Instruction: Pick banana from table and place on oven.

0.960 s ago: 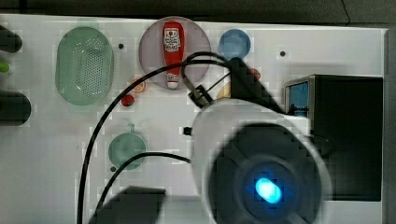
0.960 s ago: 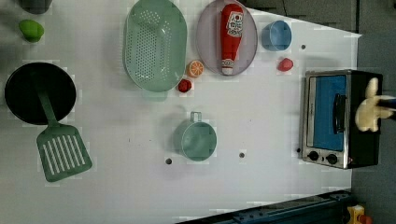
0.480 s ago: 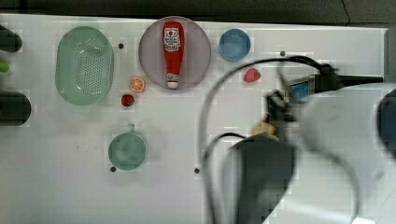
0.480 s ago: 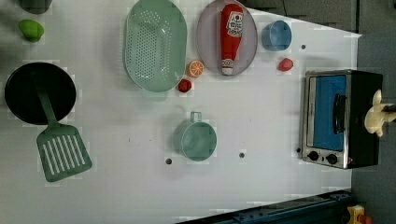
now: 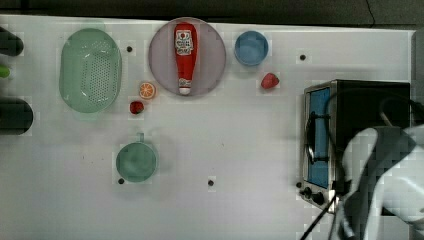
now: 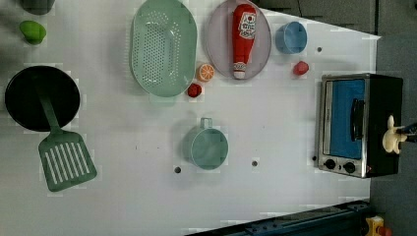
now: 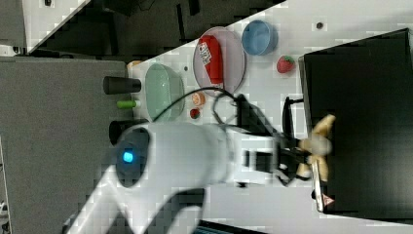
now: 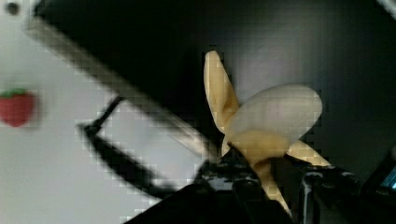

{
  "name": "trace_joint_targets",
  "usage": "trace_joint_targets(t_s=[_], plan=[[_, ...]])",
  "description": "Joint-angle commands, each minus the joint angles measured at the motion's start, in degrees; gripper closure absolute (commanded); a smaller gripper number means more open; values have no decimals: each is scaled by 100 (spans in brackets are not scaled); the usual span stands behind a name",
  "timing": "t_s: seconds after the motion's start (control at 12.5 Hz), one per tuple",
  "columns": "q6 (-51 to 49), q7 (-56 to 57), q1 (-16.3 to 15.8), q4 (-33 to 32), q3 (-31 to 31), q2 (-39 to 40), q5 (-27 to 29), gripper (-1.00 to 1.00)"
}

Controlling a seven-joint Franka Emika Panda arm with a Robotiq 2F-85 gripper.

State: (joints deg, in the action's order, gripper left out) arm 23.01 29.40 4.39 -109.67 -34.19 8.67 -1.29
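Observation:
In the wrist view the pale yellow banana (image 8: 271,121), its peel prongs spread out, sits clamped at its lower end in my gripper (image 8: 268,173), which is shut on it. Behind it lies the oven's (image 8: 140,37) black top. The right view has the banana (image 7: 316,145) and gripper (image 7: 306,156) over the front edge of the oven's (image 7: 360,97) top, near the door handle. The banana (image 6: 392,140) is at the right edge of the oven (image 6: 383,98) in the left view. My arm covers part of the oven (image 5: 370,105) on the white table (image 5: 225,140).
A ketchup bottle (image 5: 184,55) lies on a plate (image 5: 210,55), with a blue bowl (image 5: 251,48) and a strawberry (image 5: 269,80) to the top view's right. A green colander (image 5: 90,69), orange slice (image 5: 147,90) and green cup (image 5: 136,161) are further left. A black pan (image 6: 42,98) and spatula (image 6: 66,162) are there too.
My arm has swung from the middle of the table to the oven at the top view's right. The banana has drifted further down across the oven's top in the left view.

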Motion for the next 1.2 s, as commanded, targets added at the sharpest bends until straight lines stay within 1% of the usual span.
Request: trace_joint_targets(t_s=[0.08, 0.16, 0.24, 0.72, 0.88, 1.04, 1.2], plan=[[378, 1559, -120, 215, -214, -192, 86, 62], [363, 1566, -124, 214, -207, -144, 91, 55], [387, 1567, -124, 215, -199, -113, 94, 35], [386, 1567, -149, 247, -121, -138, 93, -98], [238, 1546, -214, 375, -20, -257, 64, -100], [-193, 1305, -329, 523, 203, -522, 60, -100], [-848, 160, -467, 577, 614, -914, 60, -100]])
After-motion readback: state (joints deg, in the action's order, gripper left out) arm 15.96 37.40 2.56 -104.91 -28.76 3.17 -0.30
